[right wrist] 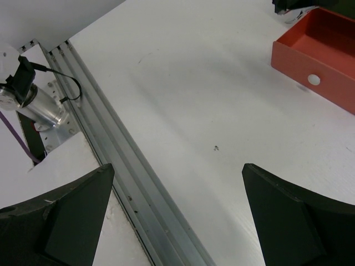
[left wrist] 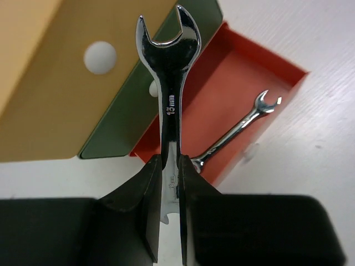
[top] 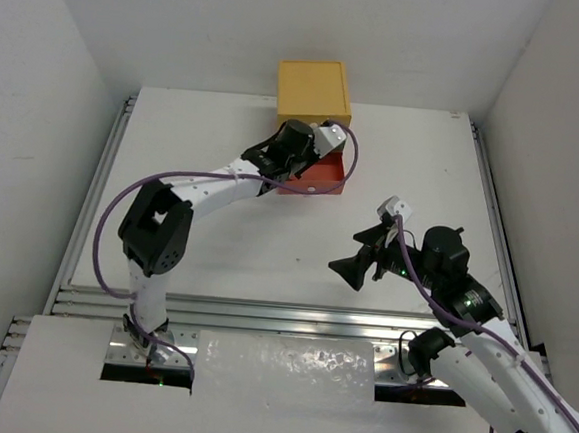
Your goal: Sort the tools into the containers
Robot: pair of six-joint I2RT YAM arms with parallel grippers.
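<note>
One small wrench (left wrist: 236,132) already lay in the red drawer (left wrist: 265,51), right of frame; left gripper (left wrist: 170,166) clamped the bigger wrench (left wrist: 169,94) above it, right gripper (right wrist: 175,183) gaped empty.

Holds a large silver wrench (left wrist: 168,83) clamped in left hand (left wrist: 170,166), near open red-orange drawer (left wrist: 222,83) with smaller wrench (left wrist: 238,128) lying inside.

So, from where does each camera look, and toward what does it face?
Top: above and behind the arms, looking down at the table; both arms show, left tool by the red drawer.
Left wrist: looks along the shut left tool at the held wrench and a small wrench in the drawer.
Right wrist: looks down past the open right tool at the table.
Shared: the red drawer shows in all three.
</note>
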